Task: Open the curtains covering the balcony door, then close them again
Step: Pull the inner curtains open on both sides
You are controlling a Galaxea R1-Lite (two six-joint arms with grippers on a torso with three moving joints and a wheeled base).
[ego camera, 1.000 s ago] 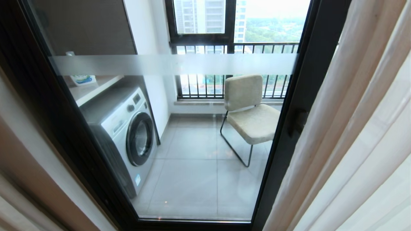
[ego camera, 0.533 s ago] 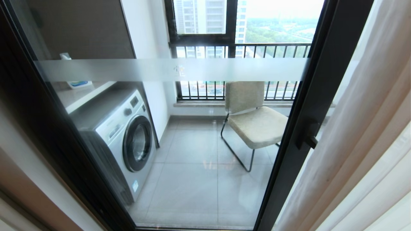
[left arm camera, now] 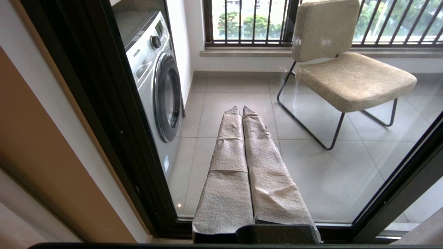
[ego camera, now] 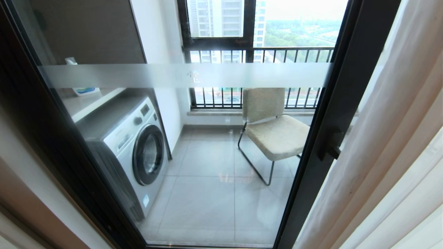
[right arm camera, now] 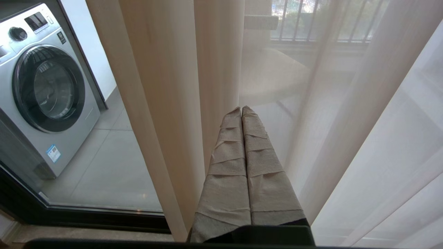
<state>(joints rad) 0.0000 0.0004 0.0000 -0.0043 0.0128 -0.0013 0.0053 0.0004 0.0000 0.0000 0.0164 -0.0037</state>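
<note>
Looking through the head view, the whole scene has shifted slightly since a second ago, a camera move; the balcony door [ego camera: 207, 145] stands uncovered, the curtains [ego camera: 391, 145] bunched at its right. From its wrist view, the left gripper [left arm camera: 241, 110] is clenched, empty, facing glass. From its own, the right gripper [right arm camera: 241, 110], likewise clenched, points at the drapes; closing likely comes next.

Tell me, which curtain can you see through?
The thin white sheer: railings show faintly through it. The thick beige drape beside it hides everything behind.
</note>
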